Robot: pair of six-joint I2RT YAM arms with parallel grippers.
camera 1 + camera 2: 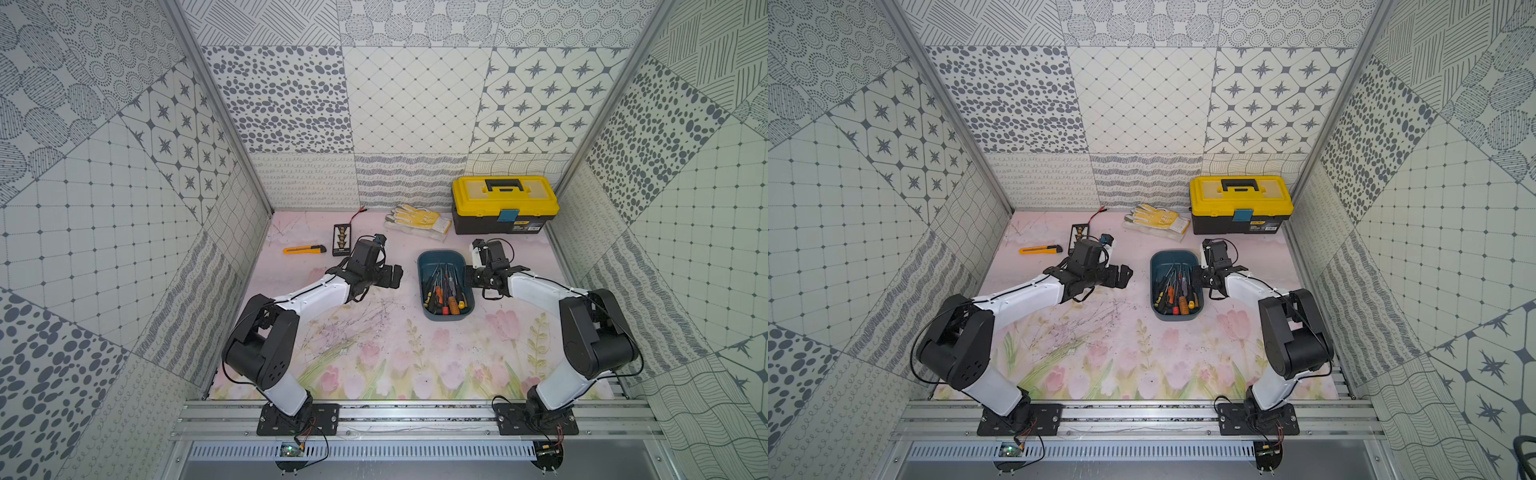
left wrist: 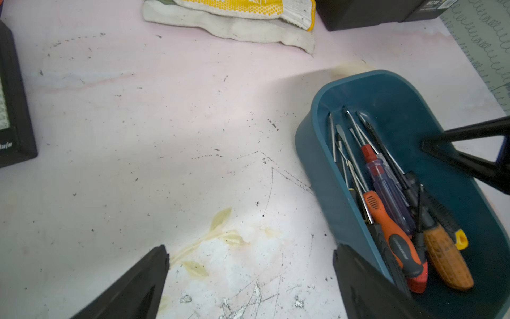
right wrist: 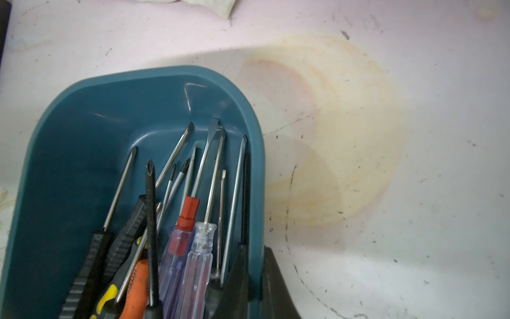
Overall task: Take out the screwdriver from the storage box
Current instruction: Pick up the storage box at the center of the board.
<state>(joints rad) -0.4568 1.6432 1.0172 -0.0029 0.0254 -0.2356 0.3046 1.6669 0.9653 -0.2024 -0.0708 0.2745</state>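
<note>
In both top views the storage box (image 1: 448, 316) (image 1: 1177, 318) sits on the flowered table (image 1: 374, 353) between the two arms, with a loose heap of screwdrivers (image 1: 444, 291) (image 1: 1177, 295) inside, handles toward the robot and tips toward the back wall. The left gripper (image 1: 392, 277) hangs just beside the box with its jaws spread wide and nothing in them. The right gripper (image 1: 468, 276) is at the box's opposite long side. Each tool looks light and rigid. The bare steel shafts are thin and likely slippery, so a ribbed handle seems the safer place to pinch. In the left wrist view the orange-handled screwdriver (image 2: 397, 237) lies on top of the heap near the box's wall (image 2: 317, 171). Its rubbery orange and grey grip looks the easiest to take across its width, though neighbouring shafts cross it and may drag along. Beside it lie a clear violet handle with a red collar (image 2: 386, 187) and an amber handle (image 2: 447, 262). In the right wrist view the right gripper is clamped on the box's side wall (image 3: 256, 276), one finger inside and one outside. This probably steadies the light tub. Slotted and cross-head tips fan out toward the rounded teal end (image 3: 193, 70), and a clear handle (image 3: 201, 262) lies among black ones.
</note>
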